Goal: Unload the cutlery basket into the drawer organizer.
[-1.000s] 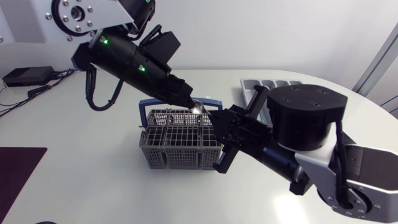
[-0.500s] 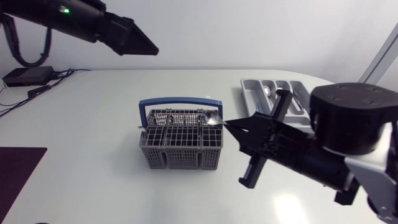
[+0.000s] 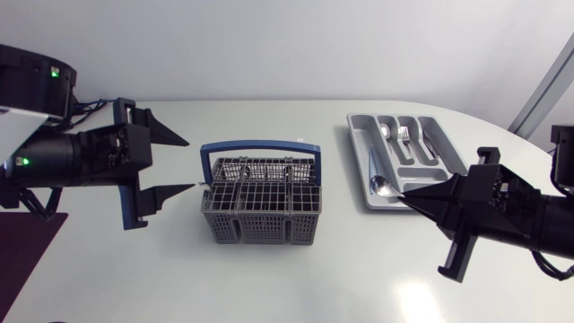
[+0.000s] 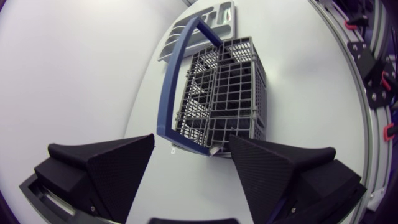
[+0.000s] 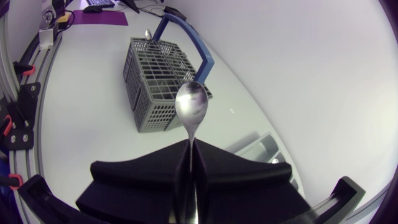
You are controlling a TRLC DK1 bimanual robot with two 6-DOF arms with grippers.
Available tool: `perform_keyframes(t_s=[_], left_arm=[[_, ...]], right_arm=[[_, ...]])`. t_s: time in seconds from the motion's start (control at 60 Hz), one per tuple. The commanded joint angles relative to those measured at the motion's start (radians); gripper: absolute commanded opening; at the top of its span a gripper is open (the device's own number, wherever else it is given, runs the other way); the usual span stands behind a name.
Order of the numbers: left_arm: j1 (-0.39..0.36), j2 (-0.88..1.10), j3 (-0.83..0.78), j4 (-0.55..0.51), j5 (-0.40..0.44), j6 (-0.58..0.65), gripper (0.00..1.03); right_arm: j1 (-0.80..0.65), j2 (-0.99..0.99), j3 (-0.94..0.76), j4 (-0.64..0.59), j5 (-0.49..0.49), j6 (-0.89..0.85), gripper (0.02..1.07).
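Observation:
The grey wire cutlery basket (image 3: 260,205) with a blue handle stands mid-table. A metal tip (image 3: 208,187) pokes out at its left end. My left gripper (image 3: 175,163) hovers left of the basket, open and empty; in the left wrist view the basket (image 4: 224,93) lies ahead of its spread fingers (image 4: 106,168). My right gripper (image 3: 405,196) is shut on a spoon (image 5: 191,102), whose bowl (image 3: 384,187) sits over the near left corner of the grey organizer tray (image 3: 448,154). Forks (image 3: 404,135) and other cutlery lie in the tray.
A dark mat (image 3: 22,247) lies at the table's left front edge. The white tabletop (image 3: 296,278) stretches open in front of the basket and between basket and tray.
The left gripper let go of the spoon above the basket, opened and drew back to the left. The right gripper carried the spoon rightward from the basket to the tray.

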Motion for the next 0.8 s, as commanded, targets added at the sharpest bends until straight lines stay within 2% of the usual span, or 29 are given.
perform_keyframes(t_s=[0.0,0.217,0.35,0.467,0.533,0.6,0.683,0.783], left_arm=[[0.016,-0.018,-0.053,0.055,-0.005,0.156,0.88],[0.012,-0.009,-0.151,0.188,-0.009,0.29,0.87],[0.009,-0.011,-0.194,0.228,-0.012,0.351,0.78],[0.009,-0.008,-0.209,0.254,-0.014,0.38,0.72],[0.004,-0.004,-0.212,0.26,-0.014,0.394,0.65],[0.001,0.011,-0.215,0.277,-0.014,0.411,0.6],[-0.004,0.032,-0.215,0.282,-0.025,0.438,0.59],[-0.016,0.037,-0.218,0.282,-0.029,0.452,0.5]], right_arm=[[-0.083,0.011,0.02,-0.054,-0.051,-0.097,0.08],[-0.303,0.131,0.087,-0.194,-0.196,-0.28,0.08],[-0.418,0.236,0.147,-0.271,-0.248,-0.402,0.08],[-0.487,0.342,0.211,-0.32,-0.26,-0.485,0.08],[-0.514,0.401,0.259,-0.355,-0.269,-0.522,0.08],[-0.537,0.448,0.294,-0.36,-0.271,-0.542,0.08],[-0.556,0.494,0.328,-0.361,-0.269,-0.554,0.08],[-0.576,0.551,0.36,-0.369,-0.266,-0.579,0.08]])
